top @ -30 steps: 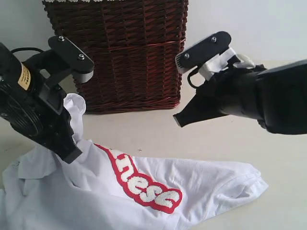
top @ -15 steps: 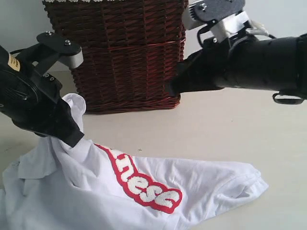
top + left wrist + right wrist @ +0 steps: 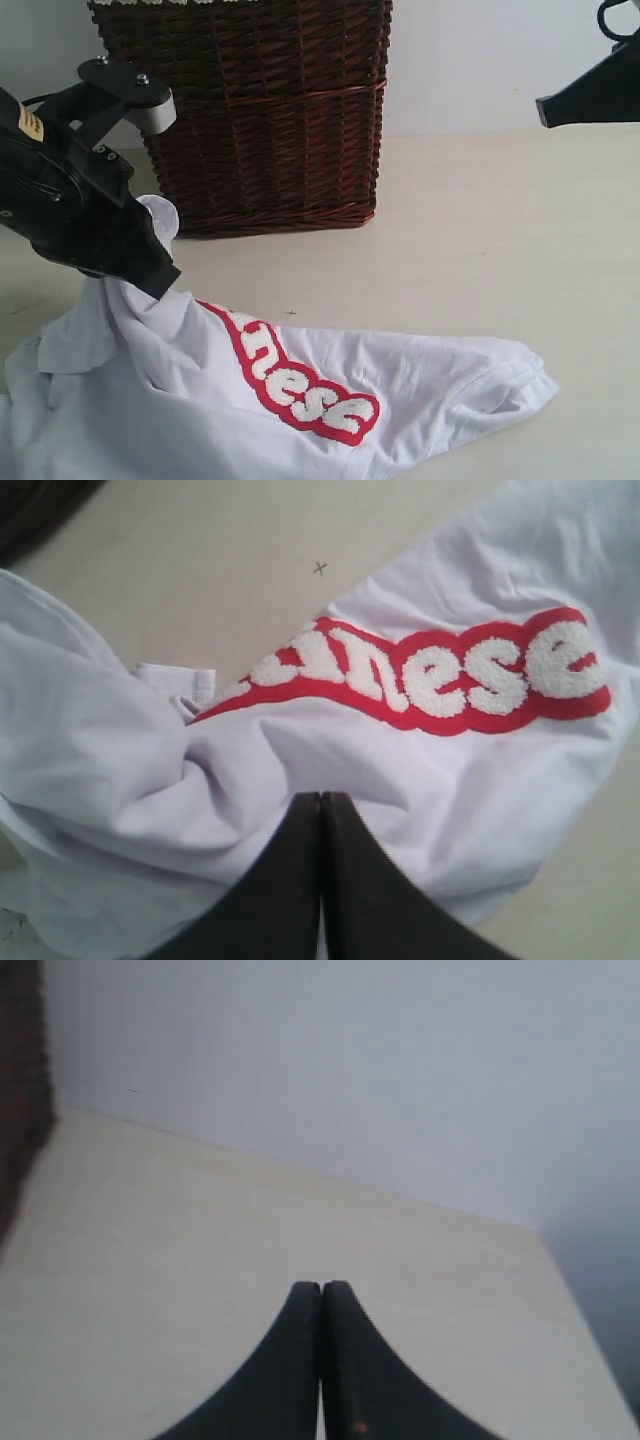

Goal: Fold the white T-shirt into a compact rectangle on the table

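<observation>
Task thing: the white T-shirt (image 3: 420, 385) lies in a loose, rumpled spread on the bench (image 3: 480, 230), in front of the wicker basket (image 3: 270, 110) and towards the left of the exterior view. Its red band (image 3: 300, 388) of fuzzy lettering faces up and runs slantwise.

Done so far: nothing that can be made out. No clean fold is seen, the edges lie uneven, and one bunched sleeve (image 3: 158, 218) is pushed up close to the basket.

Left to do: nearly the whole task, as judged. The cloth is to be flattened, the sleeves brought in and the body doubled into a compact rectangle.

Left tool (image 3: 321, 800): the jaws are pressed together with no gap. The tip is well above the crumpled upper part of the shirt, beside the near end of the red band. It hangs clear of the cloth. No cloth is seen between the jaws.

Right tool (image 3: 321, 1288): the jaws are closed flat against each other and nothing is held. It is raised at the far right edge of the exterior view, well apart from the shirt — only bare bench and pale wall (image 3: 350, 1080) are seen beyond it.

Next call, as judged: both tools would have to be opened and brought to the shirt's edges before any fold can be made.
</observation>
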You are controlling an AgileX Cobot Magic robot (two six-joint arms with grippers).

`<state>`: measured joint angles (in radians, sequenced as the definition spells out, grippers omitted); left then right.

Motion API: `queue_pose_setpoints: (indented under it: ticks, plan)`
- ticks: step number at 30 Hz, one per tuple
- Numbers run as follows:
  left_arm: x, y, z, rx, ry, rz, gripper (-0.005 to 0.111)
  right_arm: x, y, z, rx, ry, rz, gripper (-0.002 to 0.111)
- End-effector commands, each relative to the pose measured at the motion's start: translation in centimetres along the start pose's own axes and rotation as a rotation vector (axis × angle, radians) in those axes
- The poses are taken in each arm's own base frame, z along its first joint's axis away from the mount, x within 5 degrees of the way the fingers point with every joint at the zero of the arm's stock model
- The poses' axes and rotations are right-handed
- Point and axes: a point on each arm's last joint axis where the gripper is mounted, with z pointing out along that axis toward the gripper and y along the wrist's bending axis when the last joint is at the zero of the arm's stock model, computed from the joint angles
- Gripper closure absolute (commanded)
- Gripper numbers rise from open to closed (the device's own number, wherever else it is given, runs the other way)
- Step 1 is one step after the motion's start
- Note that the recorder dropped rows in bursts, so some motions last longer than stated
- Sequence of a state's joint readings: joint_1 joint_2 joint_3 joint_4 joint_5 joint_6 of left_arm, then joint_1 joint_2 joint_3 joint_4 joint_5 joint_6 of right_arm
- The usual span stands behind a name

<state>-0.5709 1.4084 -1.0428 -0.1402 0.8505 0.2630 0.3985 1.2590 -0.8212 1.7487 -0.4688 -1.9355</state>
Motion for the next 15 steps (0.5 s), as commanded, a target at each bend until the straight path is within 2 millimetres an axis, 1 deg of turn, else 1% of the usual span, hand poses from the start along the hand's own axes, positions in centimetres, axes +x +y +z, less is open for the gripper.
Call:
queue_pose_setpoints:
  ticks: [1, 4, 6, 7, 8, 9, 10, 11, 12, 14, 15]
  plan:
    - [-0.2, -0.2, -0.3, 0.026, -0.020, 0.006, 0.107, 0.4, 1.7, -1.9, -0.266, -0.095, 0.085, 0.108]
    - [-0.1, -0.4, -0.3, 0.050, -0.010, 0.018, 0.107, 0.7, 3.6, -2.5, -0.476, -0.112, 0.168, 0.108]
    - [0.0, -0.5, -0.3, 0.060, -0.003, 0.024, 0.107, 0.8, 5.3, -2.8, -0.664, -0.093, 0.253, 0.108]
    - [0.0, -0.5, -0.3, 0.063, 0.000, 0.025, 0.107, 0.8, 6.1, -3.0, -0.772, -0.068, 0.248, 0.108]
    - [0.0, -0.5, -0.3, 0.063, 0.001, 0.025, 0.107, 0.8, 6.7, -2.9, -0.875, -0.004, 0.218, 0.108]
    - [0.0, -0.5, -0.3, 0.066, 0.003, 0.023, 0.107, 0.9, 7.1, -2.6, -0.947, 0.096, 0.160, 0.108]
    - [0.0, -0.5, -0.3, 0.066, 0.003, 0.023, 0.107, 1.1, 7.3, -2.0, -0.970, 0.201, 0.094, 0.108]
    - [0.0, -0.5, -0.3, 0.066, 0.003, 0.023, 0.107, 1.3, 7.2, -1.4, -0.950, 0.331, 0.019, 0.108]
    - [0.0, -0.5, -0.3, 0.066, 0.003, 0.029, 0.107, 1.5, 6.8, -0.8, -0.889, 0.448, -0.034, 0.108]
    - [0.1, -0.6, -0.3, 0.067, 0.006, 0.051, 0.107, 1.6, 5.7, 0.1, -0.748, 0.571, -0.096, 0.108]
    - [0.1, -0.6, -0.3, 0.068, 0.008, 0.058, 0.107, 1.8, 5.1, 0.4, -0.678, 0.597, -0.124, 0.108]
